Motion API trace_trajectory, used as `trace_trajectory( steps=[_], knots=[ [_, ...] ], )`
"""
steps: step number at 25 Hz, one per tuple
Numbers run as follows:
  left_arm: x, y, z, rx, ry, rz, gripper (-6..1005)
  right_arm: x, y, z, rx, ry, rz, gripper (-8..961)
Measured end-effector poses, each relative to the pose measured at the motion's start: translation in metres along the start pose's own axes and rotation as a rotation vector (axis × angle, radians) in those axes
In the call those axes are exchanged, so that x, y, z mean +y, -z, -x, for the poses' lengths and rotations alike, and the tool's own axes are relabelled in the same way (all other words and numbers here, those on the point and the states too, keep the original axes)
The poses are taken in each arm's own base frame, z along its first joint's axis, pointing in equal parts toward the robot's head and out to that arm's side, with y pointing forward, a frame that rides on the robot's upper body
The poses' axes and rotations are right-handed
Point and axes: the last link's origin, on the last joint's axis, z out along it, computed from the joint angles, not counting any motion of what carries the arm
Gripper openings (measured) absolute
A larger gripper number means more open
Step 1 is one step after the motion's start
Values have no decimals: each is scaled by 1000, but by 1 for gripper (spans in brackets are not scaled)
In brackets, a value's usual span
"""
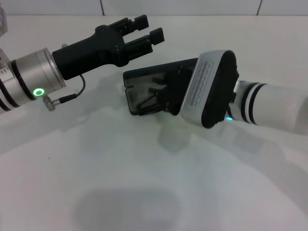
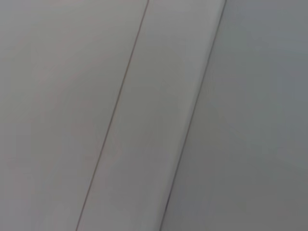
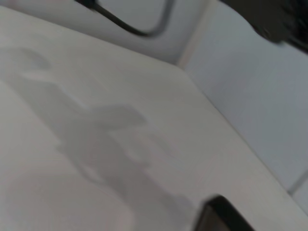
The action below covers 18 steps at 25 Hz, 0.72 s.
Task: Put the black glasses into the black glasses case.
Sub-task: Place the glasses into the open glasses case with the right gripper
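Note:
The black glasses case (image 1: 131,103) lies open at the table's middle, its lid (image 1: 149,71) raised at the far side. Thin black lines inside it look like the black glasses (image 1: 147,100). My right gripper (image 1: 169,91) reaches into the case from the right, largely hidden behind its silver wrist camera (image 1: 204,86); whether it grips the glasses is hidden. My left gripper (image 1: 149,30) hovers open and empty above the table, up and to the left of the case lid. A corner of the case (image 3: 216,216) shows in the right wrist view.
The white table (image 1: 120,183) spreads wide toward the front. A tiled wall (image 1: 192,6) runs along the back edge. The left arm's thin cable (image 1: 72,96) hangs under its wrist. Only pale wall panels (image 2: 144,120) show in the left wrist view.

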Motion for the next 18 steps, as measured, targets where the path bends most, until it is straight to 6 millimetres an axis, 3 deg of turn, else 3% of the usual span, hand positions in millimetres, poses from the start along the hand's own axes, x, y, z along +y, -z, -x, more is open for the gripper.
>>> trace_trajectory(
  steps=[9,18],
  knots=[
    [0,-2,-2,4,-3,3,707,21,2,7,-34,18,136,177],
    [0,-5,-3,4,-3,11,707,8,-15,4,12,-28,186,177]
  ],
)
